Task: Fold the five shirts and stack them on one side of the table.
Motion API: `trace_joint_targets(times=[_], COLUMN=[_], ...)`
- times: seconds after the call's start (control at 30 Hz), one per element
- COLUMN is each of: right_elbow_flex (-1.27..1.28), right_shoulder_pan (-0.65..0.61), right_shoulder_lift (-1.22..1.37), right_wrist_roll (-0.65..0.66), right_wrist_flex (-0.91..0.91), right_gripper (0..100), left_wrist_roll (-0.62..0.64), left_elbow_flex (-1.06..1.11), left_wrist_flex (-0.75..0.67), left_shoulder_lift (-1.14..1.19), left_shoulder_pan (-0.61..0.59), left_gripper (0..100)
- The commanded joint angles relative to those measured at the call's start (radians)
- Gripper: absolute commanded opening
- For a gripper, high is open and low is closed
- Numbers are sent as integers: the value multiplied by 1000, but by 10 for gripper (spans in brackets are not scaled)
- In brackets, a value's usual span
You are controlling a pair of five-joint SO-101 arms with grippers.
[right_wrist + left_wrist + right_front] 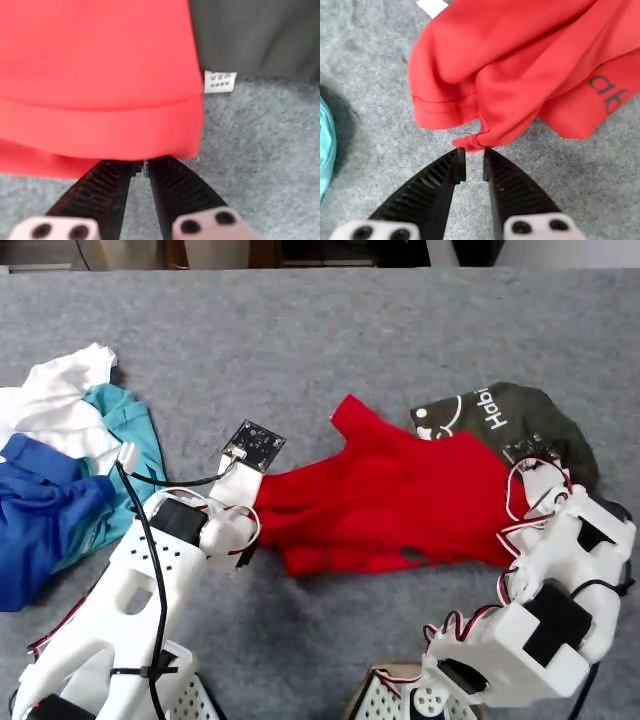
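A red shirt (390, 500) lies crumpled in the middle of the grey table, stretched between both arms. My left gripper (472, 159) is slightly open at a small tip of the red shirt's (520, 60) folded edge; it sits at the shirt's left end (248, 515). My right gripper (143, 170) is shut on the red shirt's hem (100, 135), at the shirt's right end (518, 508). A dark olive shirt (520, 420) lies partly under the red one at the back right. White (50, 400), teal (125, 425) and blue (40, 510) shirts are heaped at the left.
A white care label (220, 82) sticks out where the red shirt meets the dark shirt (255, 35). Bare grey table (300, 330) stretches across the back. The teal shirt's edge (324, 150) lies close to my left gripper.
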Motion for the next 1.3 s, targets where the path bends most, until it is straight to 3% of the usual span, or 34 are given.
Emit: trace_joint_targets(times=[0.0,0.1,0.33,0.63,0.93,1.2,1.27], right_elbow_flex=[2,2,2,4,4,4,4], right_shoulder_pan=[-31,-31,-31,-31,-31,-31,-31], right_shoulder_lift=[-38,-38,-38,-36,-36,-36,-36], right_wrist_roll=[-15,-15,-15,-15,-15,-15,-15], right_wrist_flex=[-12,-12,-12,-12,-12,-12,-12], right_gripper=[2,2,2,2,2,2,2], left_wrist_roll=[-9,-71,-95,-95,-97,-92,-91], left_elbow_flex=[2,3,3,110,117,112,68], left_wrist_flex=[15,64,143,-112,-144,-135,-66], left_shoulder_lift=[-10,-10,-12,-10,-10,-19,-19], left_shoulder_pan=[14,11,6,14,15,15,15], left_gripper=[40,71,294,271,19,17,17])
